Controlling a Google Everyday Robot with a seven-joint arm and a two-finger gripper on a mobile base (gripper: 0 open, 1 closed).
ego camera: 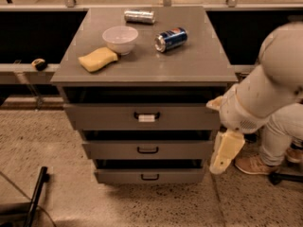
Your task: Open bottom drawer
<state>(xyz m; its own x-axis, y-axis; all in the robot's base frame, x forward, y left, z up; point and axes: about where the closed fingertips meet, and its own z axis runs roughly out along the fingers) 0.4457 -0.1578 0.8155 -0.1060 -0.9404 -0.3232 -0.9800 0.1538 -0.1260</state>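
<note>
The grey cabinet [142,74] has three drawers, all shut. The bottom drawer [118,176] is the lowest, with a plain grey front and a small black loop handle [150,177]. The middle drawer [113,150] sits above it, and the top drawer [104,117] has a white label under its handle. My white arm [265,89] comes in from the right. My cream-coloured gripper [218,167] hangs pointing down beside the cabinet's right front corner, level with the two lower drawers and apart from the bottom drawer's handle.
On the cabinet top are a white bowl [120,38], a yellow sponge [97,59], a blue can [171,39] on its side and a silver can [139,16]. A person's leg and shoe [255,163] are at the right. A black bar [35,197] lies on the floor at the lower left.
</note>
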